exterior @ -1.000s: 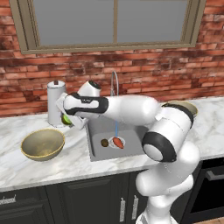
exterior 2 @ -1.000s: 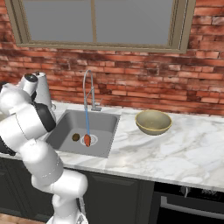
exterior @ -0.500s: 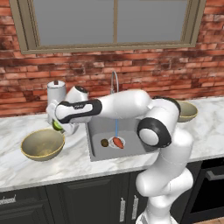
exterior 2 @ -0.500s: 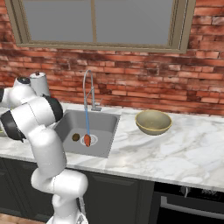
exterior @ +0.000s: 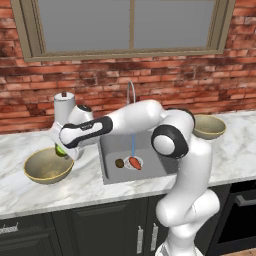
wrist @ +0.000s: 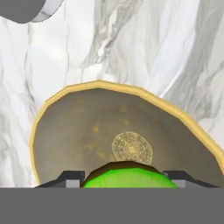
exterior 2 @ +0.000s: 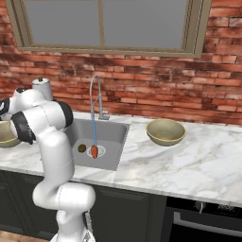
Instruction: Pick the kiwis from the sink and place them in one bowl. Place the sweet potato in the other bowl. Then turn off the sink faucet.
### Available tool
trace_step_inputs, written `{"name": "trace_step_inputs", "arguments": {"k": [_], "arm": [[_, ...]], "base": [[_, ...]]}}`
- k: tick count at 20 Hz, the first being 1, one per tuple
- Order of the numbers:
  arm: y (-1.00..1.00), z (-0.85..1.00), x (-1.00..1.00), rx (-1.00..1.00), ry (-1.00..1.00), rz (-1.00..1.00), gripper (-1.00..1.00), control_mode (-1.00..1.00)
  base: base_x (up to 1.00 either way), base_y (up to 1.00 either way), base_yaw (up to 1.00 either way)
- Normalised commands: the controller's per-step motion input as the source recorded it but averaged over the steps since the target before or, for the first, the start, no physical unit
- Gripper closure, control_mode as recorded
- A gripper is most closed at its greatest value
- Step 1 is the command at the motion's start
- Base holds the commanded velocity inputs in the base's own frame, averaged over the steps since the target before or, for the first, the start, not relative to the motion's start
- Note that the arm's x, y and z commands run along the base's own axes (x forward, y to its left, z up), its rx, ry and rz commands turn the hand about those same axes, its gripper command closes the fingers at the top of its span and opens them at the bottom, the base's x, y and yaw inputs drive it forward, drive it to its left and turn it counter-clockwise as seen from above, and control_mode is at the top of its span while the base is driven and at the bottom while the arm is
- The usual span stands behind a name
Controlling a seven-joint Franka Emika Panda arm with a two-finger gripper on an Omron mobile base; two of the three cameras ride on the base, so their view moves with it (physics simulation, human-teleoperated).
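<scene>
Hand view: tool clamped on green kiwi, above bowl.

arm: stretched far left | tool: clamped, pointing down

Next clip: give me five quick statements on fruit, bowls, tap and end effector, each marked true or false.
1. The end effector holds the green kiwi above the left bowl. True.
2. The brown kiwi already lies in a bowl. False: it lies in the sink.
3. The sweet potato lies at the sink drain. True.
4. The faucet is off. False: water is running.
5. The right bowl holds the sweet potato. False: it looks empty.
</scene>
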Motion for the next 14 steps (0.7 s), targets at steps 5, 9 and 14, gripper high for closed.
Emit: {"name": "trace_step_inputs", "arguments": {"k": [5, 9, 14], "arm": [[0.10, -0.33, 0.00, -0.03, 0.05, 0.00, 1.00, -1.00], [0.15, -0.31, 0.00, -0.05, 0.04, 0.00, 1.00, -1.00], [0.15, -0.21, 0.12, -0.06, 0.02, 0.00, 1.00, -1.00]], "base": [[0.00, 0.00, 0.00], [0.00, 0.00, 0.00], [0.00, 0.00, 0.00]]}}
